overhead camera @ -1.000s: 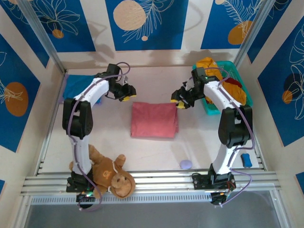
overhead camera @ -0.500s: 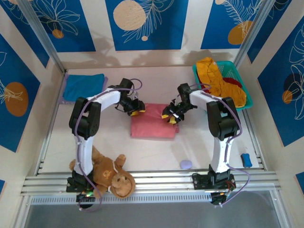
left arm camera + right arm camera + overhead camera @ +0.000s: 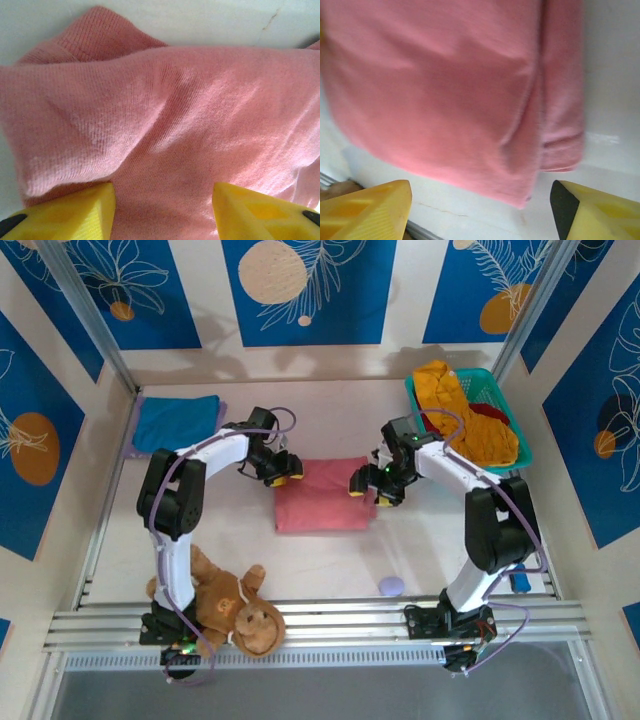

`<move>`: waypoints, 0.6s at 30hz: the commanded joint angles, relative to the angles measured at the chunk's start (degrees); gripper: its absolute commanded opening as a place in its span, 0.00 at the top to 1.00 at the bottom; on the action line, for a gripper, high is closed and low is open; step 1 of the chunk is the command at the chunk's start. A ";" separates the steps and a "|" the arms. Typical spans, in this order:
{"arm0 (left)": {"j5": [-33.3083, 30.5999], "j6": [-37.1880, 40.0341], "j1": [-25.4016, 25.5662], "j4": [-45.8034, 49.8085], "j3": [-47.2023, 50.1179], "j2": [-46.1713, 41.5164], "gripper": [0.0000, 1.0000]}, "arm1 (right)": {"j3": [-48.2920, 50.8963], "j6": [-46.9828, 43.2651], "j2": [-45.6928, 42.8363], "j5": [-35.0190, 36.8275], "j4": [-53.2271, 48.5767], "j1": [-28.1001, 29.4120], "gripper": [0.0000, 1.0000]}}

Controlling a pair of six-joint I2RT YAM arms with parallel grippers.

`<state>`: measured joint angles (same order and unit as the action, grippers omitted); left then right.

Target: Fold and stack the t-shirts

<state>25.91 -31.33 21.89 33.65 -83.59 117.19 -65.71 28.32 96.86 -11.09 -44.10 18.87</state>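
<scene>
Folded salmon-pink t-shirt [image 3: 322,498] on the table [image 3: 420,540], long axis left-to-right; left hand [image 3: 285,472] and right hand [image 3: 371,492] (both spread apart) sit at its left and right sides.

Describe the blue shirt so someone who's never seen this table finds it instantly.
Go to the table's far left corner. The blue shirt lies there, folded flat on a purple cloth; the pink shirt is mid-table, the yellow shirt in the teal basket far right.

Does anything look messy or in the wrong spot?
Yes. A plush monkey sprawls across the front rails, and a yellow shirt lies crumpled in the teal basket instead of folded.
</scene>
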 commanded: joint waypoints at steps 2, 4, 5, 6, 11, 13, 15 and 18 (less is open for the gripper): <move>-0.18 0.83 -0.27 1.33 0.27 -0.50 0.46 | 0.99 -3.84 3.33 2.09 1.84 -0.29 0.23; -0.33 1.01 -0.27 1.50 0.44 -0.58 0.46 | 0.19 -4.55 5.07 1.35 2.50 0.08 0.23; -0.45 1.02 -0.27 1.51 0.45 -0.73 0.46 | -0.18 -4.74 5.70 1.04 2.63 0.32 0.23; -0.43 0.93 -0.27 1.51 0.60 -0.77 0.46 | -0.56 -4.93 6.41 0.77 2.81 0.50 0.24; -0.53 0.61 -0.27 0.81 1.58 -1.01 0.47 | -2.13 -5.10 8.47 -1.14 2.89 0.64 0.32; -0.71 0.57 -0.27 0.64 1.92 -1.12 0.47 | -2.47 -5.11 8.57 -2.20 2.49 0.68 0.38; -0.69 0.58 -0.27 0.63 2.16 -1.18 0.47 | -2.34 -4.95 7.87 -2.85 2.27 0.81 0.41; -0.89 0.57 -0.26 0.54 2.47 -1.35 0.47 | -2.39 -4.66 6.45 -3.95 1.51 0.95 0.45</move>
<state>25.89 -31.35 21.89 33.17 -82.35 117.14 -66.92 23.83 105.01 -12.19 -41.36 19.20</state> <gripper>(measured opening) 0.533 0.558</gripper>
